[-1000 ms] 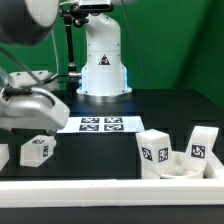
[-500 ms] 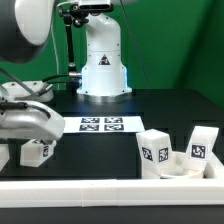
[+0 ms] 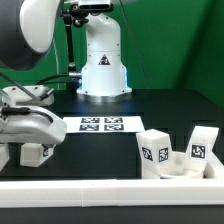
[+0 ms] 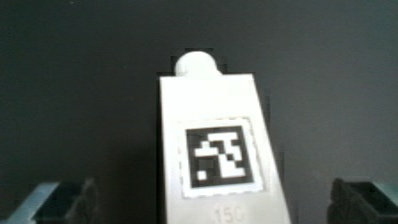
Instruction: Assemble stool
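Black desk (image 3: 110, 150), green backdrop. One tagged stool leg (image 3: 33, 154) at the exterior view's left, near edge; fingers (image 4: 368, 198) spread wide either side, clear of it. Two more legs (image 3: 155, 153) at right.

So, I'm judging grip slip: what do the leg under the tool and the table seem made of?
The leg looks like hard white plastic, matte: even colour, crisp edges, a rounded peg at one end. Its tag seems a printed sticker, perhaps paper. The table looks matte black, maybe a mat or coated board; no glare shows.
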### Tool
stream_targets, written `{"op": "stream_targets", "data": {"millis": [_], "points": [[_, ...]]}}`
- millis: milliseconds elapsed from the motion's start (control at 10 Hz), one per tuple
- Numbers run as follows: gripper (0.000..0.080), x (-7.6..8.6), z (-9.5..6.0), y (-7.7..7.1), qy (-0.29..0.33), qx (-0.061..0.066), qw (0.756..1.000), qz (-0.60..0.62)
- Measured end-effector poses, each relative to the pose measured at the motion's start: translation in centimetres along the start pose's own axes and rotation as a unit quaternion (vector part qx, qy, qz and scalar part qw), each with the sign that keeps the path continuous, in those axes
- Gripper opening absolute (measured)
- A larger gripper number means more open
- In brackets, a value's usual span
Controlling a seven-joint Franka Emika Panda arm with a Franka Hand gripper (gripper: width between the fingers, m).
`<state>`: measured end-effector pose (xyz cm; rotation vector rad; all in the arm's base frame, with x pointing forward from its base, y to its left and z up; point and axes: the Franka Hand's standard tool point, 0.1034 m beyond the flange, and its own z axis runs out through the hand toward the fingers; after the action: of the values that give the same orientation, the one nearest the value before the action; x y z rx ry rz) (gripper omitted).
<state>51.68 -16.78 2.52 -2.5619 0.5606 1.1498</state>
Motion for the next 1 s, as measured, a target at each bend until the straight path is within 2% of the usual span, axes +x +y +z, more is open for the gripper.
{"op": "stream_targets", "data": {"millis": [100, 600, 700, 800, 1000], "points": [[0.0649, 0.0, 0.4, 0.2, -0.017, -0.001, 1.000, 0.009], [0.0649, 0.4, 0.3, -0.3, -0.008, -0.003, 1.000, 0.008], [0.0649, 0.4, 0.3, -0.3, -0.006, -0.008, 1.000, 0.013], [0.0649, 0.5, 0.4, 0.0, -0.004, -0.019, 1.000, 0.020], [0.0391, 1.1, 1.1, -0.5, 0.002, -0.022, 1.000, 0.015]]}}
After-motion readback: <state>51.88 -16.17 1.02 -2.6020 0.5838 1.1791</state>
